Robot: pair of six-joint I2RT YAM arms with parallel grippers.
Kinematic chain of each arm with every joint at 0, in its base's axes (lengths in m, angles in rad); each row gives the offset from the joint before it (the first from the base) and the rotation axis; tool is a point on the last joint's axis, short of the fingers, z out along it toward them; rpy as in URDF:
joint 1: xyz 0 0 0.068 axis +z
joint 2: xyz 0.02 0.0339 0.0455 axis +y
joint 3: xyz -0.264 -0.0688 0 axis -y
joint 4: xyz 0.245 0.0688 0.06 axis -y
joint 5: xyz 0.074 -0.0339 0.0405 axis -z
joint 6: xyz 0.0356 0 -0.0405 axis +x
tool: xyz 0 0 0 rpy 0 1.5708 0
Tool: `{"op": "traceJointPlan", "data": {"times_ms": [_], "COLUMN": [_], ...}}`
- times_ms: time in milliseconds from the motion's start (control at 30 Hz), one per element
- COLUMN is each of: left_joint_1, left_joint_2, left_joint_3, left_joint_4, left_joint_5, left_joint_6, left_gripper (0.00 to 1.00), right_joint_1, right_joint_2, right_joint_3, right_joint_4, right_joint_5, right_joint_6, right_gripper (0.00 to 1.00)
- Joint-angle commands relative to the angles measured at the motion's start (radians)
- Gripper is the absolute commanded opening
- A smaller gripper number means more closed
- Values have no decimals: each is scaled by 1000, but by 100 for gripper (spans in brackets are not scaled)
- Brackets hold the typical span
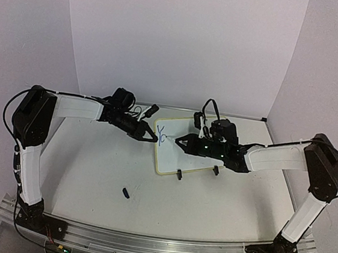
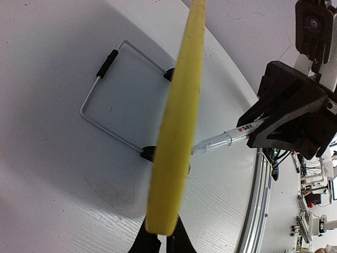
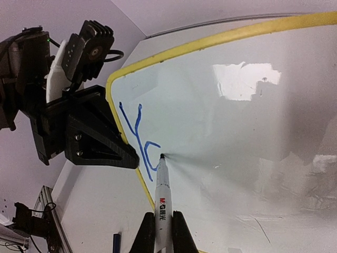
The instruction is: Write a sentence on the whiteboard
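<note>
While my left hand [image 1: 150,136] is clamped on the left rim of the whiteboard [image 1: 180,161], the board stands propped on its two black clip feet, right of the middle of the worktop [image 1: 92,167]. My right hand [image 1: 178,142] is clenched around a marker [image 3: 161,197], and its tip touches the white face near the upper left corner. Of the sentence [image 3: 135,132] I can read only a blue "Y" and a small rounded letter beside it, where the tip sits. My left wrist view shows a wire stand [image 2: 107,62] behind the board. A small dark-blue piece [image 1: 126,192] lies nearer the arm bases, well apart.
</note>
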Motion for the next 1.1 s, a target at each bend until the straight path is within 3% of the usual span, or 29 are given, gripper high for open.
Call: {"op": "traceJointPlan", "data": {"times_ms": [0,1067], "left_joint_1": [1,-1], "left_joint_2": [-5,-3], "left_joint_3": [5,7], "left_joint_4": [-2,-2], "left_joint_5": [2,4], "left_joint_6": [27,26], "left_gripper": [0,0], "right_joint_1": [-4,-4], "right_joint_2": [3,13], "right_joint_3": [53,-7], "right_joint_4": [15,13], "right_joint_5": [4,4], "right_joint_6": [-12,2], "right_gripper": [0,0]}}
